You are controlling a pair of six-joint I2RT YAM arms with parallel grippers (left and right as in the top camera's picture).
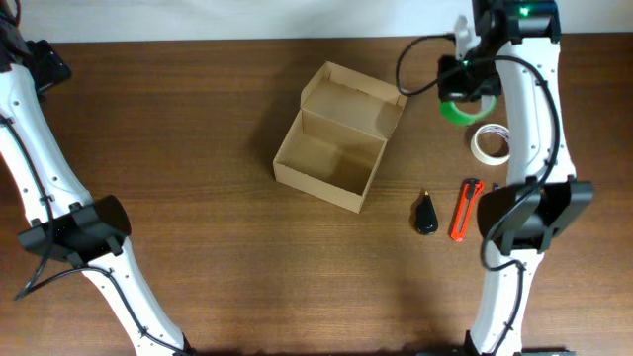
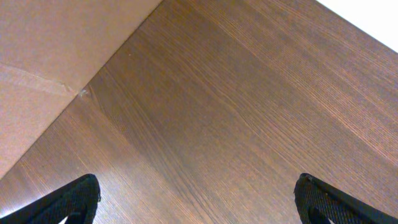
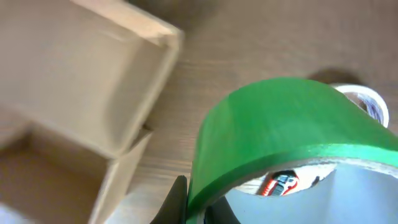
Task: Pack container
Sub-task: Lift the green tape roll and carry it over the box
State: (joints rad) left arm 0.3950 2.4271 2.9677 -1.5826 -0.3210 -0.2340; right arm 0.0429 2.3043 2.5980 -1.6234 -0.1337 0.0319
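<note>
While the right gripper (image 1: pixel 467 87) is clamped shut on a green tape roll (image 1: pixel 458 111), it hangs over the far right part of the wooden table (image 1: pixel 198 148). In the right wrist view the roll (image 3: pixel 280 130) fills the lower right of the frame, and you can see two dark fingers (image 3: pixel 178 200) pinching its wall at the bottom.

The cardboard box (image 1: pixel 334 138) sits off to that gripper's left, near the middle of the table, clearly apart from it and not touching the roll. Its flap lid is folded back open on the far side. From the wrist cam, the box (image 3: pixel 81 81) takes up the upper left, a bit blurry.

Just to the near side of the gripper there's a white tape roll (image 1: pixel 491 143) flat on the table, then an orange box cutter (image 1: pixel 465 210) and a small black thing (image 1: pixel 425 214) I can't identify.

The left gripper (image 2: pixel 198 186) is spread wide open with nothing in it, over bare wood, well away from the box.
</note>
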